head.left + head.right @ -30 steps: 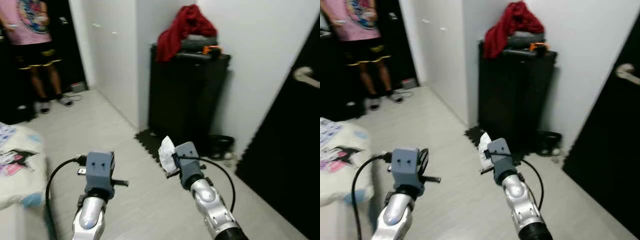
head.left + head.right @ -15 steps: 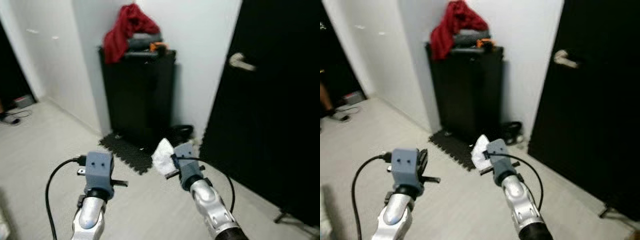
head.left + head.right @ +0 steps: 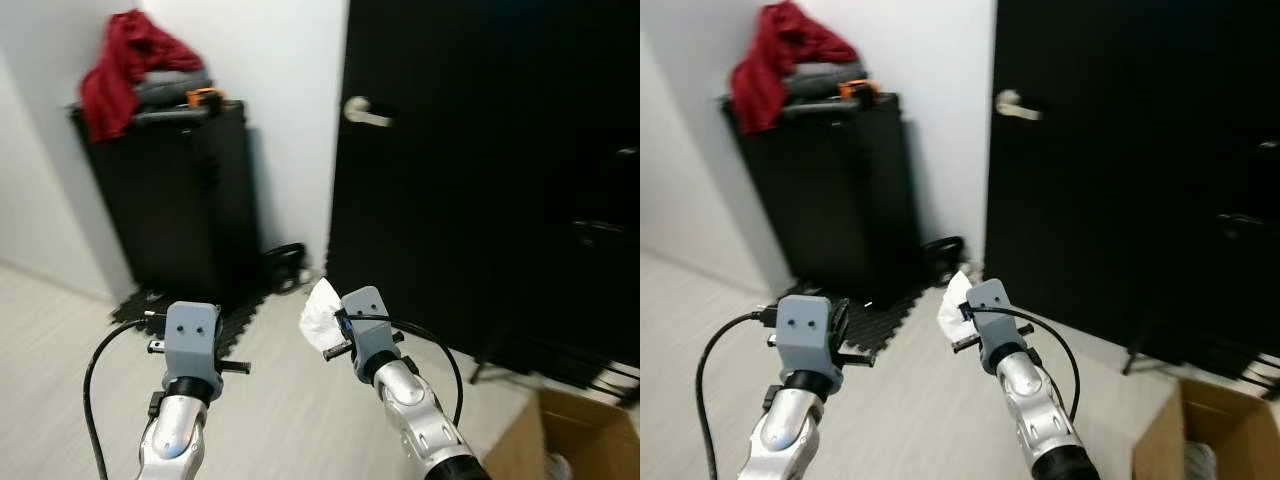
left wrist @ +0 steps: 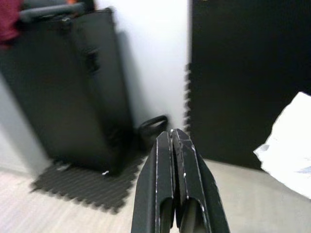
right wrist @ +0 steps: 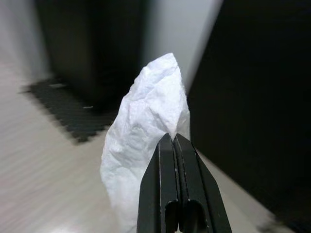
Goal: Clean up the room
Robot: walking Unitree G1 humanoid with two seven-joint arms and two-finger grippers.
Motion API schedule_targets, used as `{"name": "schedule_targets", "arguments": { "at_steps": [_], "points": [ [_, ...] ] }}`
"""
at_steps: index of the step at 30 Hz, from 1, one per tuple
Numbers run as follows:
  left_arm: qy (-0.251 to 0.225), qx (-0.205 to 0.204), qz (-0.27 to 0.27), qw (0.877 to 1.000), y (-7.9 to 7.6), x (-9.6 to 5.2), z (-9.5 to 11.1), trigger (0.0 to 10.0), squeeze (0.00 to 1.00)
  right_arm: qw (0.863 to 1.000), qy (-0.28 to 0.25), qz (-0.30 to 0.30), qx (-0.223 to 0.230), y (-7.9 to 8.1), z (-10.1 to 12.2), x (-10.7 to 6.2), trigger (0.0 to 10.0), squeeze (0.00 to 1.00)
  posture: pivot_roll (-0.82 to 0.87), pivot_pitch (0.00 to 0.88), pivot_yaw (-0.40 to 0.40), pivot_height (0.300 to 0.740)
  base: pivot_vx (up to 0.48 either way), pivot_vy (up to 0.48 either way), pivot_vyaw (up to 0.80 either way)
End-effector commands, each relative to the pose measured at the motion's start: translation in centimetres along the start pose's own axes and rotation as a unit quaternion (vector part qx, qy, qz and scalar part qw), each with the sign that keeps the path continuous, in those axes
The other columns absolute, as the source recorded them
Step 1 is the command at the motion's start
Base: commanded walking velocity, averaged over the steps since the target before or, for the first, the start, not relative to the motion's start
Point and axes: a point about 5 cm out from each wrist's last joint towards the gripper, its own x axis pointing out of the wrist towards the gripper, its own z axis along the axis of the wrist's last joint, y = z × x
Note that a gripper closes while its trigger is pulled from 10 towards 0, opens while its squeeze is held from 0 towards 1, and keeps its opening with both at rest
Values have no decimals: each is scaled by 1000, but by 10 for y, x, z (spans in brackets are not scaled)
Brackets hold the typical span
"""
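My right gripper [image 5: 173,141] is shut on a crumpled white tissue [image 5: 146,136], held up in front of me at mid-height; the tissue [image 3: 320,313] sticks out ahead of the right wrist. My left gripper [image 4: 171,136] is shut with nothing between its fingers and is held beside the right one. An open cardboard box [image 3: 575,435] stands on the floor at the lower right.
A black door [image 3: 480,150] with a silver lever handle [image 3: 362,113] fills the right side. To the left stands a black cabinet [image 3: 175,190] with a red cloth [image 3: 125,60] on top, a dark foam mat [image 3: 170,300] at its foot. Pale floor lies ahead.
The camera has turned to the right: the cabinet and the black door have slid left, a cardboard box has come into view, and the person is out of frame. Both grippers hold as before.
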Motion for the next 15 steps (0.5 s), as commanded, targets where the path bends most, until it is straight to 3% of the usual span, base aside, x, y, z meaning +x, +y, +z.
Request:
{"name": "schedule_targets", "arguments": {
  "at_steps": [1, 15],
  "points": [
    [13, 4, 6, 1000, 5, -2, -4, 10000, 0, 1000, 9, 6, 5, 6, -3, 0, 10000, 0, 5, 0, 0, 740, 0, 0, -800],
    [18, 5, 6, 1000, 5, -1, -6, 10000, 0, 1000, 13, -3, -3, 4, -5, 0, 10000, 0, 3, 0, 1, 740, 0, 0, -800]
  ]
}}
